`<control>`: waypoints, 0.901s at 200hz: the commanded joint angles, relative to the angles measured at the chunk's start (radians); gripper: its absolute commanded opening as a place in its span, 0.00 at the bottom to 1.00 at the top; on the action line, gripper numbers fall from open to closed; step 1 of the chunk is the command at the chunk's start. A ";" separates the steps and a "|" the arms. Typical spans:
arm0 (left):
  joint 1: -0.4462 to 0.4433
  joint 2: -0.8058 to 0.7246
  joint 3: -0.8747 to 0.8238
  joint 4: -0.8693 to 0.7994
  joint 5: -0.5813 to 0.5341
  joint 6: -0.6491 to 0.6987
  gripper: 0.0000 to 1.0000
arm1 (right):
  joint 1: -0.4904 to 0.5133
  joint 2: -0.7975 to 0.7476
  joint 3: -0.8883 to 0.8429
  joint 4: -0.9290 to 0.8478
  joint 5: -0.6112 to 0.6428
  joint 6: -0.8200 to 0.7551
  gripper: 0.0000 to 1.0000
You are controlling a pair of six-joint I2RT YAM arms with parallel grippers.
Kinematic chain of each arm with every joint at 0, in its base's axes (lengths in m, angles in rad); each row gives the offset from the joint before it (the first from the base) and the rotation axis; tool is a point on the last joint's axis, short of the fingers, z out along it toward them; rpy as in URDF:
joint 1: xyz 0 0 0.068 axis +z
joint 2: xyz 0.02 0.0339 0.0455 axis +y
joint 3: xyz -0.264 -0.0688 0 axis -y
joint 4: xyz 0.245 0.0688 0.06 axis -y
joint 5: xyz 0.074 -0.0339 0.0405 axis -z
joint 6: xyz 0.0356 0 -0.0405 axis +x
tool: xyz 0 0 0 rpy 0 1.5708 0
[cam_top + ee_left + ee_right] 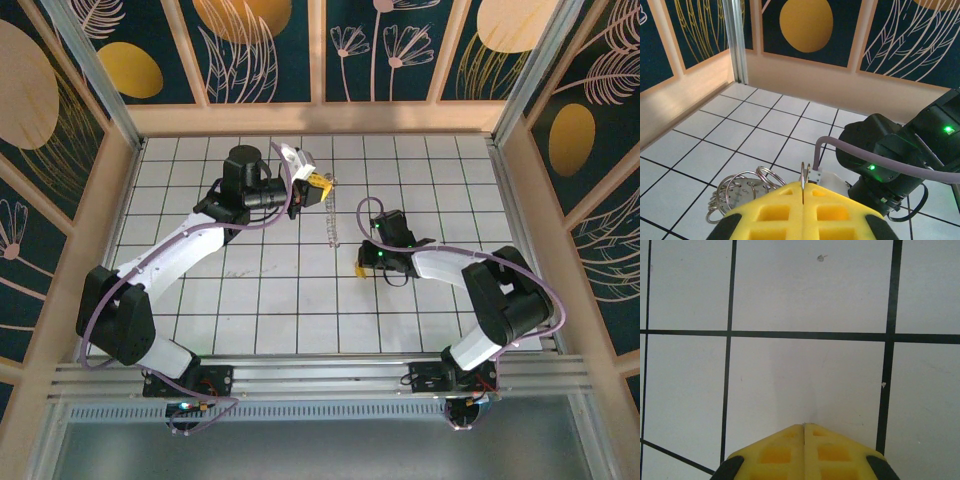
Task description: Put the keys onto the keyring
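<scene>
On the left, our left claw (318,180) is closed tight, pinching one thin ring of the keyring (740,192) edge-on between its yellow pads. The rest trails loosely down towards the desk (260,300), and we cannot tell whether its end rests there. We judge it light, floppy and slick, so the rim of a single ring is the best place to hold it. To the right, our right claw (804,427) is closed on nothing, low over bare tile.

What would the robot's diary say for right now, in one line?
left gripper: shut on keyring | right gripper: shut, over table | keyring: one ring pinched between the fingers
</scene>
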 commanded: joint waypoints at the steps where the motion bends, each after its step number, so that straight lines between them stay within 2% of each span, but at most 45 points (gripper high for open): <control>1: -0.005 -0.027 -0.006 0.049 0.011 -0.009 0.00 | 0.001 -0.014 0.005 -0.004 -0.016 -0.018 0.00; 54: -0.005 -0.027 -0.006 0.050 0.013 -0.008 0.00 | 0.003 0.018 -0.003 0.005 -0.013 -0.018 0.00; 125: -0.005 -0.027 -0.008 0.053 0.012 -0.007 0.00 | 0.003 0.025 -0.007 0.005 -0.009 -0.018 0.11; 139: -0.005 -0.027 -0.008 0.054 0.013 -0.007 0.00 | 0.003 0.025 -0.008 0.005 -0.010 -0.018 0.16; 180: -0.005 -0.028 -0.009 0.054 0.011 -0.006 0.00 | 0.003 0.025 -0.009 0.004 -0.010 -0.018 0.16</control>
